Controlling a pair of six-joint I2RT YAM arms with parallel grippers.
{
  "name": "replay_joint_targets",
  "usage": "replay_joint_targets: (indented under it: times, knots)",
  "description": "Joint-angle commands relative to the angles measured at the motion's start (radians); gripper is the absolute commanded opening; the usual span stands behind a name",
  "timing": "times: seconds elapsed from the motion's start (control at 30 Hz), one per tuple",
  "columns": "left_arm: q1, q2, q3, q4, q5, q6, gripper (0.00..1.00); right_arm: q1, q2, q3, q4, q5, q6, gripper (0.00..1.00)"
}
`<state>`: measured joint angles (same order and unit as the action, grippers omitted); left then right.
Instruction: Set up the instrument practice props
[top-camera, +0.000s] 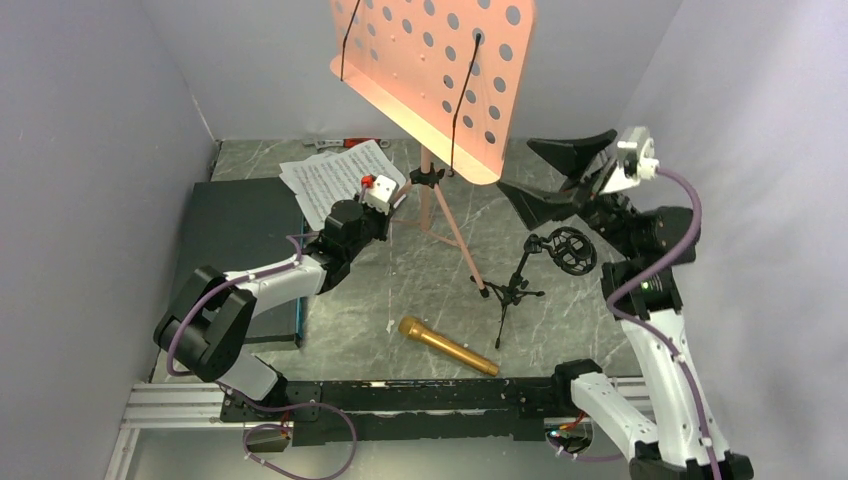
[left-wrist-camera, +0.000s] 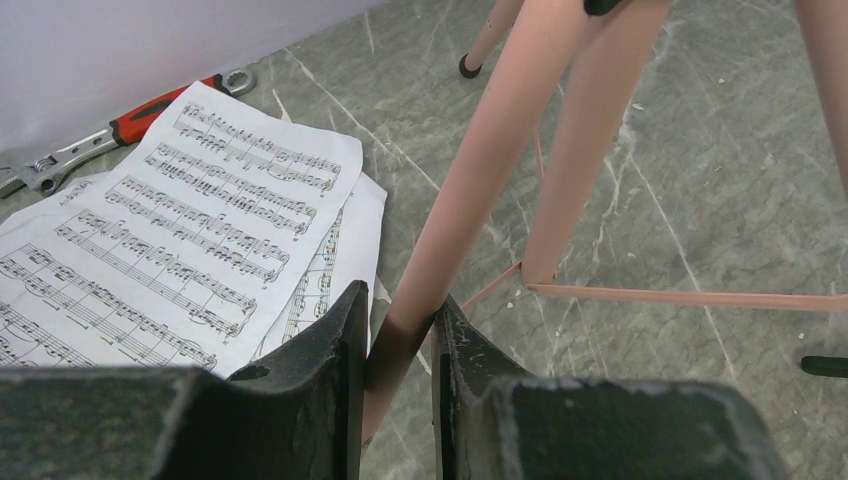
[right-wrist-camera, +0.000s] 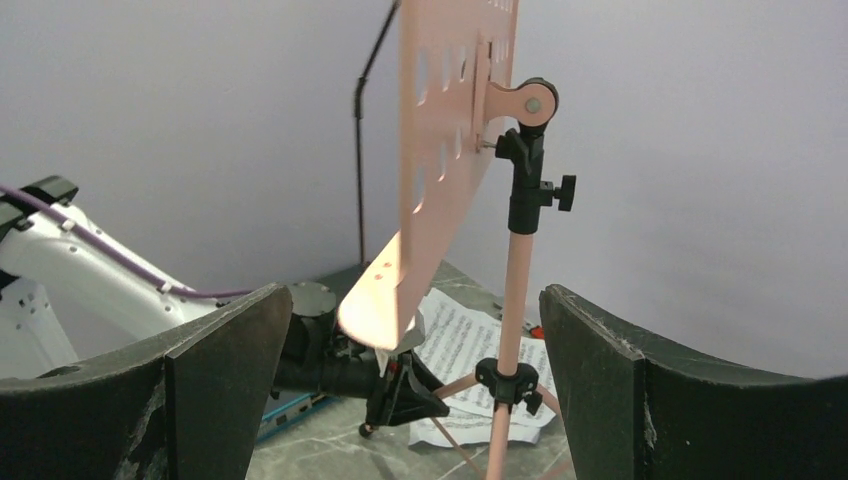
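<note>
Music stand (top-camera: 440, 70) upright at rear of table (top-camera: 590, 330); left end effector (left-wrist-camera: 400, 310) clamped on one leg (left-wrist-camera: 480, 170), right end effector (top-camera: 520, 170) wide open, empty, beside the desk. Brace the leg firmly, move slowly so the stand doesn't tip

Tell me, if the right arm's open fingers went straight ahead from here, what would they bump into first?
Most likely the pink music stand: its pole stands straight ahead between the open fingers, though how far off is hard to judge.

The left gripper (left-wrist-camera: 400, 325) clamps one leg of the pink music stand (left-wrist-camera: 482, 160) — white sheet-music pages (left-wrist-camera: 180, 240) lie to its left on the grey marble table (left-wrist-camera: 680, 200), with a red-handled wrench (left-wrist-camera: 120, 130) beyond them.
</note>
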<state>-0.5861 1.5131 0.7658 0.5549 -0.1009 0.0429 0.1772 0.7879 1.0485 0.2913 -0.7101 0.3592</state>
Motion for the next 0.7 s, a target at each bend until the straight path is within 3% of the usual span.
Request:
replay_joint_targets:
  times: [0.0,0.23,0.37,0.67]
  knots:
    - [0.000,-0.043,-0.019,-0.034,-0.030,-0.101,0.03,0.009,0.082,0.099,0.047,-0.020,0.073,0.99]
    - [-0.003,-0.047,-0.016,-0.041,-0.025,-0.103,0.03,0.033,0.151,0.163,-0.038,0.124,0.036,0.92]
    - [-0.002,-0.044,-0.020,-0.035,-0.020,-0.104,0.03,0.033,0.162,0.154,-0.074,0.287,0.020,0.73]
    - [-0.006,-0.044,-0.022,-0.039,-0.011,-0.105,0.03,0.032,0.289,0.242,-0.146,0.502,-0.038,0.72]
